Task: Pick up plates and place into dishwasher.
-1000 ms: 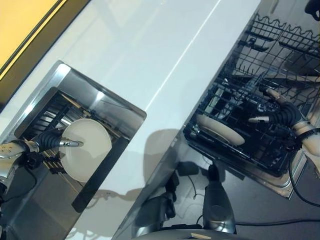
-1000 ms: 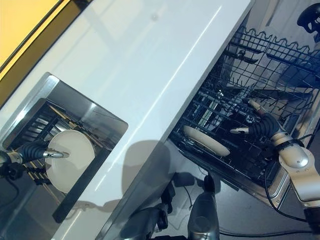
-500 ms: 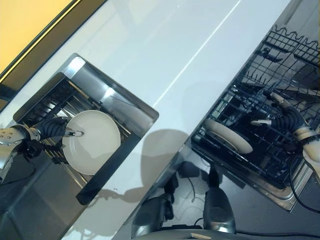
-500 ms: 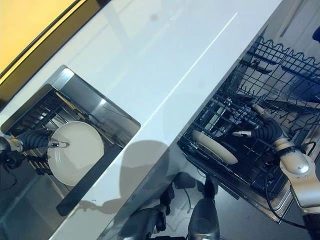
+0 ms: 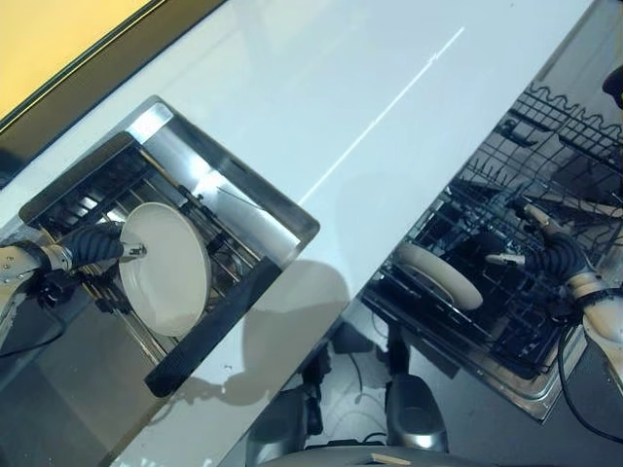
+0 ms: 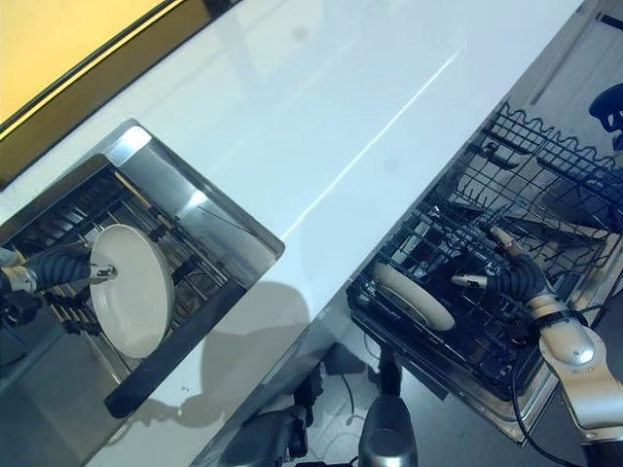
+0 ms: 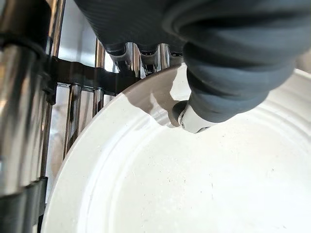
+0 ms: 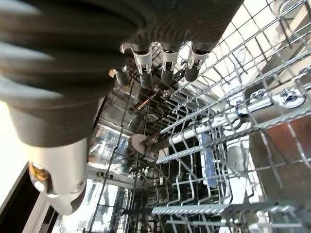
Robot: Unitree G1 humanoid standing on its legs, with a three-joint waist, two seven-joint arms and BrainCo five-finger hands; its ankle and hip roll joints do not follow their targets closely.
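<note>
— Plate (image 5: 167, 269) position?
— Tilted over the sink rack (image 5: 97, 204), left hand (image 5: 95, 245) pinching its rim, thumb on its face, fingers (image 7: 138, 54) behind.
— Right hand (image 5: 553, 249)?
— Open, fingers spread over the dishwasher rack (image 5: 545, 146).

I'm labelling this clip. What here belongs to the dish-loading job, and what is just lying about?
Job:
- plate, pinched at its rim by the left robot hand, over the sink
- second plate, already in the dishwasher rack
- right robot hand, open over the rack

Lying about:
- counter
</note>
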